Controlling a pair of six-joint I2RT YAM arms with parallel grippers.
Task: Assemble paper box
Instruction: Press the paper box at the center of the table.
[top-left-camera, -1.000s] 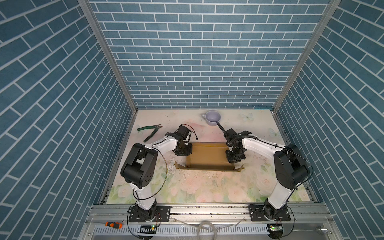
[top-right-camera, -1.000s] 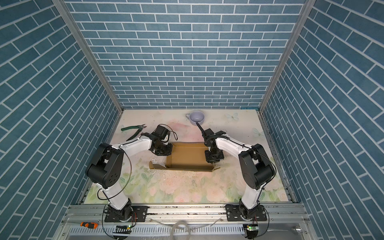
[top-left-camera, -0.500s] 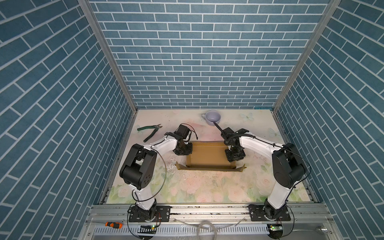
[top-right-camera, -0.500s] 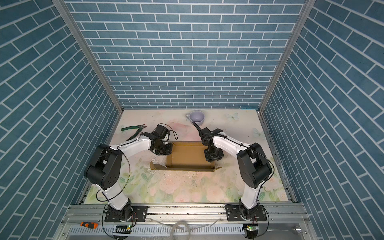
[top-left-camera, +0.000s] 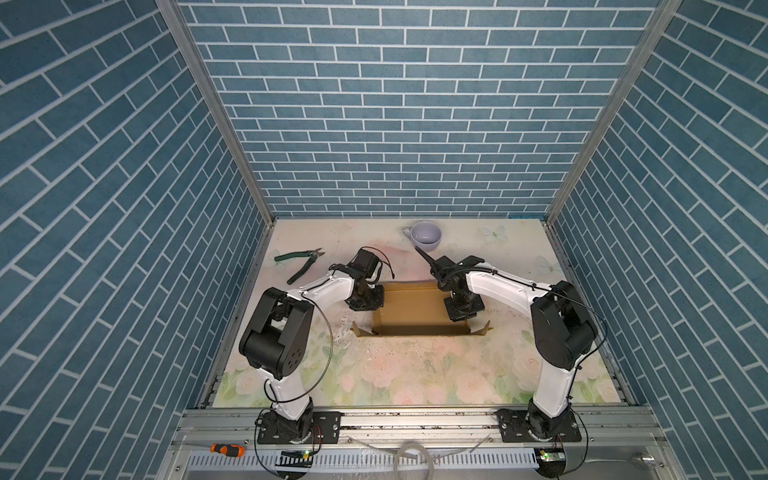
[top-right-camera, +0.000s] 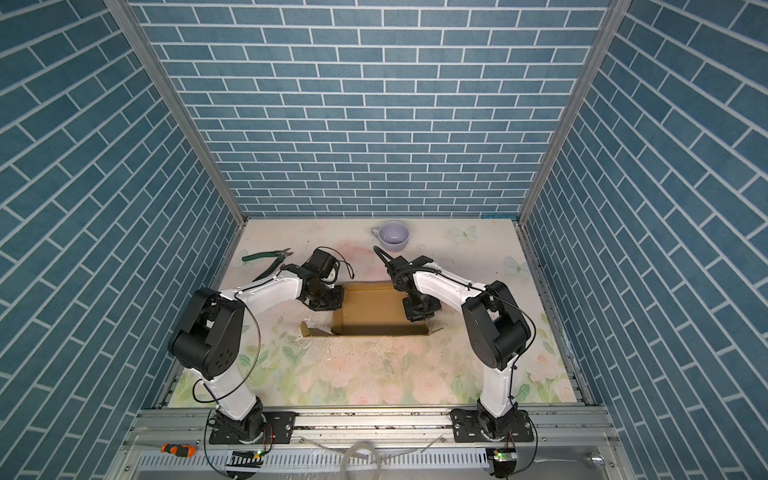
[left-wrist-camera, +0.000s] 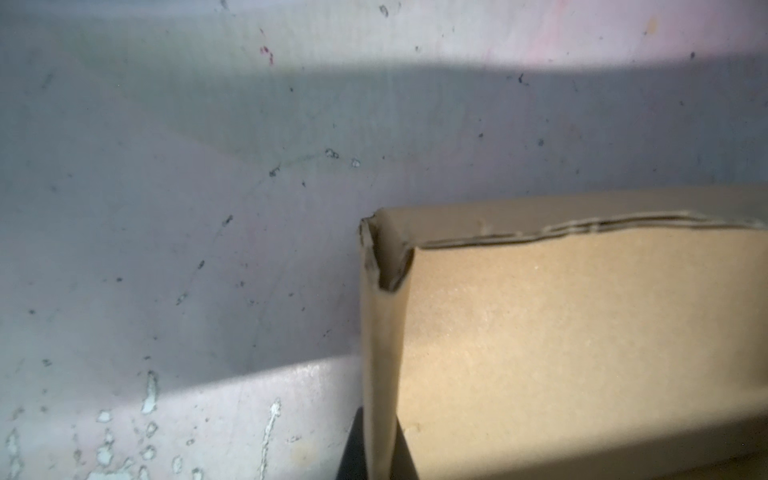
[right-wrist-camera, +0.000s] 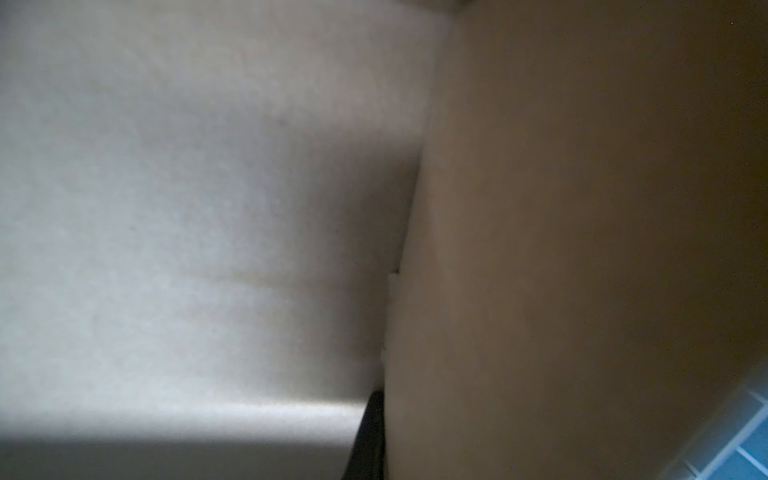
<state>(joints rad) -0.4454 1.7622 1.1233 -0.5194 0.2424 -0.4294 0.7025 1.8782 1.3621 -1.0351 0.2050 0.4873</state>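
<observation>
The paper box (top-left-camera: 411, 307) (top-right-camera: 374, 309) is a shallow brown cardboard tray, open at the top, in the middle of the table. My left gripper (top-left-camera: 370, 301) (top-right-camera: 328, 301) stands at its left wall. In the left wrist view that gripper (left-wrist-camera: 380, 419) is shut on the wall's upper edge (left-wrist-camera: 382, 353), with a dark finger on each side. My right gripper (top-left-camera: 459, 311) (top-right-camera: 419, 311) is at the right wall. In the right wrist view one dark finger (right-wrist-camera: 370, 440) lies flat against the cardboard (right-wrist-camera: 582, 249). The other finger is hidden behind the wall.
A lilac cup (top-left-camera: 425, 235) stands at the back and green pliers (top-left-camera: 301, 264) lie at the back left. Loose box flaps stick out at the front corners (top-left-camera: 360, 330) (top-left-camera: 482, 328). An orange screwdriver (top-left-camera: 226, 451) lies on the front rail. Blue brick walls enclose three sides.
My right gripper has shifted a little toward the back at the box's right wall. The left arm and the box's left side have not moved.
</observation>
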